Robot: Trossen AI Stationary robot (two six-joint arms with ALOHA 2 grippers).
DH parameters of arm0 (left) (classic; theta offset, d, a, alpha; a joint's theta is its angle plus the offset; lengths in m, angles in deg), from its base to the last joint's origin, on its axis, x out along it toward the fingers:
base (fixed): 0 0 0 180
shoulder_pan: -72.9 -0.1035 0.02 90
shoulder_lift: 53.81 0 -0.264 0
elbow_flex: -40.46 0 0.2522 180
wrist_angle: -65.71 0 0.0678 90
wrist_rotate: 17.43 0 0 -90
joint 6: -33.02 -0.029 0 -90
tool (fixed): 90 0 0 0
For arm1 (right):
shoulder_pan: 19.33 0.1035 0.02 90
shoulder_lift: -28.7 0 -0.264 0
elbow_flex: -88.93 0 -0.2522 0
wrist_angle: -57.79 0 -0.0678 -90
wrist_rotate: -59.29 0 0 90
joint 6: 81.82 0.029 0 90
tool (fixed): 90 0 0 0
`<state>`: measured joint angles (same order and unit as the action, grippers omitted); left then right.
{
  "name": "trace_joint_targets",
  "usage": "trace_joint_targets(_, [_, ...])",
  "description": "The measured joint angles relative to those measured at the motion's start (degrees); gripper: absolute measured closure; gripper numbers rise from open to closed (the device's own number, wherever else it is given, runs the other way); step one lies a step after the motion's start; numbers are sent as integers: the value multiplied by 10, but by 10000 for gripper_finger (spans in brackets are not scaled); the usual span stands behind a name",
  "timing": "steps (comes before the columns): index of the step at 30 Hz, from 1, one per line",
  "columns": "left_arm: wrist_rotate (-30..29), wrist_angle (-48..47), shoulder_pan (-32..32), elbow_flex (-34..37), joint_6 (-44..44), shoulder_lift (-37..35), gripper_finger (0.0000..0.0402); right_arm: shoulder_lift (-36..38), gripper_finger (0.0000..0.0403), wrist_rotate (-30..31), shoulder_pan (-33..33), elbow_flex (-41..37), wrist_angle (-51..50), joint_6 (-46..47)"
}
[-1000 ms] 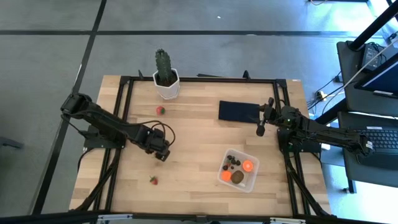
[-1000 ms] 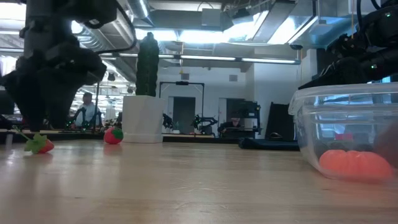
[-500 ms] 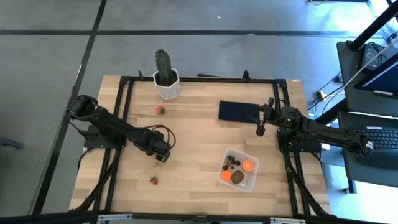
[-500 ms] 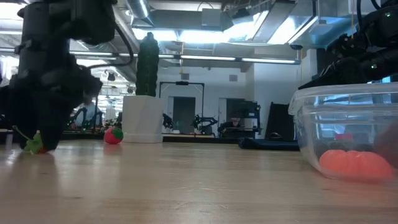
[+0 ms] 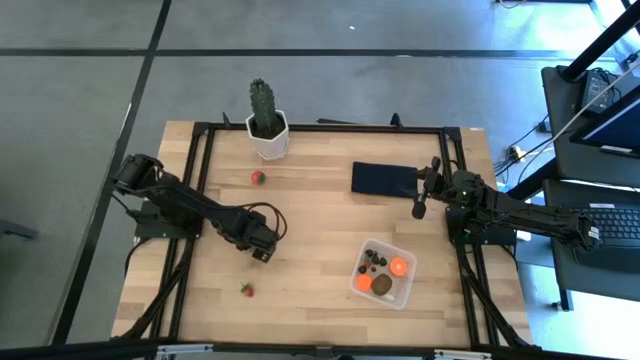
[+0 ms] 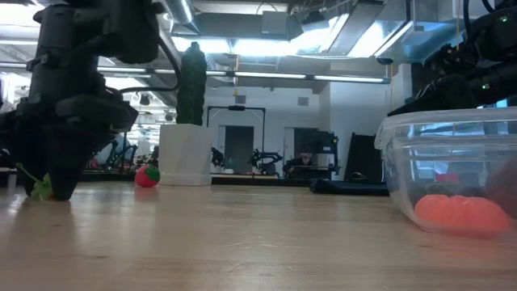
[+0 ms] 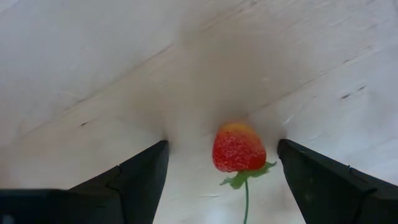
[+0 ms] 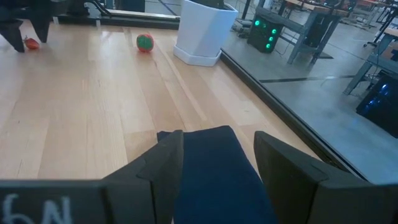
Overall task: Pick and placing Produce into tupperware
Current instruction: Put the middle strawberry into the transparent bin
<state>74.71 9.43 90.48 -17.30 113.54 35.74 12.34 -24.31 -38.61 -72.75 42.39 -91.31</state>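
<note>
A red strawberry (image 7: pixel 239 148) with a green stem lies on the wooden table between the two fingers of my left gripper (image 7: pixel 222 147). That gripper points down, is open and stands on either side of the fruit without touching it. In the high view the gripper (image 5: pixel 258 252) hides this strawberry. In the low view only the strawberry's green leaves (image 6: pixel 38 188) show beside the fingers. Two more strawberries (image 5: pixel 246 290) (image 5: pixel 258 177) lie on the table. The clear tupperware (image 5: pixel 384 274) holds orange balls, a brown oval and dark berries. My right gripper (image 5: pixel 420 206) waits open at the far right.
A green cactus in a white pot (image 5: pixel 267 128) stands at the far edge. A flat dark rectangle (image 5: pixel 381 179) lies under and ahead of my right gripper (image 8: pixel 217 149). Black frame rails (image 5: pixel 203 160) run along the table's edges. Bare wood lies between the left gripper and the tupperware.
My left gripper has come down over the strawberry, its fingers now reaching the table on either side of it. The strawberry has stayed where it was.
</note>
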Motion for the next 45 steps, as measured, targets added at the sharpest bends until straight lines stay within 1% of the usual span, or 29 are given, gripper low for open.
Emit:
trace_joint_targets(3, [8,-1,0,-4,-11,1,104,0,205,0,0,0,0,0])
trace_joint_targets(7, [46,1,1,-5,-14,1,104,0,205,0,0,0,0,0])
trace_joint_targets(9, [43,0,1,-5,-14,1,105,0,205,0,0,0,0,0])
trace_joint_targets(12, [16,-1,1,-5,-16,1,114,0,205,0,0,0,0,0])
trace_joint_targets(21, [-8,-2,-8,-6,-16,1,157,0,205,0,0,0,0,0])
trace_joint_targets(39, [-7,1,-8,-7,-16,1,247,0,205,0,0,0,0,0])
trace_joint_targets(45, [-7,1,-8,-7,-16,1,283,0,205,0,0,0,0,0])
